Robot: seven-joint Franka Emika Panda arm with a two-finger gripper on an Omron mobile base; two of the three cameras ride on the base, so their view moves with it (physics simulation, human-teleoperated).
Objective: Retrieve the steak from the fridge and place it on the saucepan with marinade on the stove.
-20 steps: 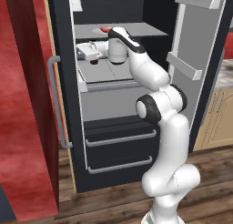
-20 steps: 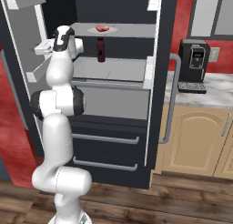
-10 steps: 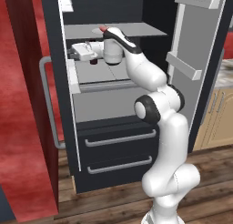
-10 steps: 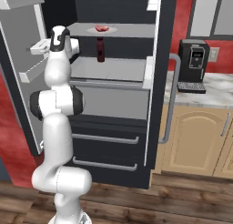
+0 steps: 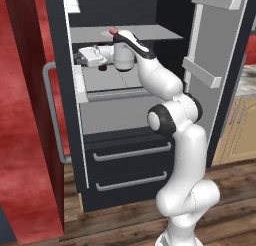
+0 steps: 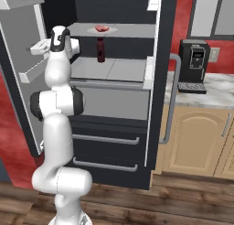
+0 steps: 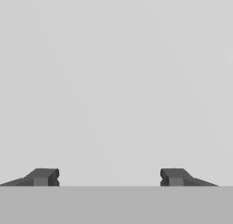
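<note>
End effector [image 7: 109,176] spread wide, empty, pushed against the inner side of the left door [image 5: 64,90], likely to swing it clear for access. Steak [image 6: 101,28] on a plate [image 6: 109,31] atop the fridge [image 6: 114,109] upper shelf, well apart, above a dark bottle [image 6: 100,50].

- The walls [image 5: 25,140] are deep red with a mottled finish, seen left of the appliance in the left base view and behind the worktop in the right base view.
- The floor [image 6: 183,201] is dark brown wooden planks.
- Light tan base cabinets [image 6: 196,141] with arched panel doors and slim grey handles stand under a pale marbled worktop [image 6: 215,89].
- A black coffee machine [image 6: 194,64] sits at the worktop's left end, against the wall.
- Grey wall cupboards [image 6: 215,13] hang above it.
- Lighting is even and soft, without strong shadows.
</note>
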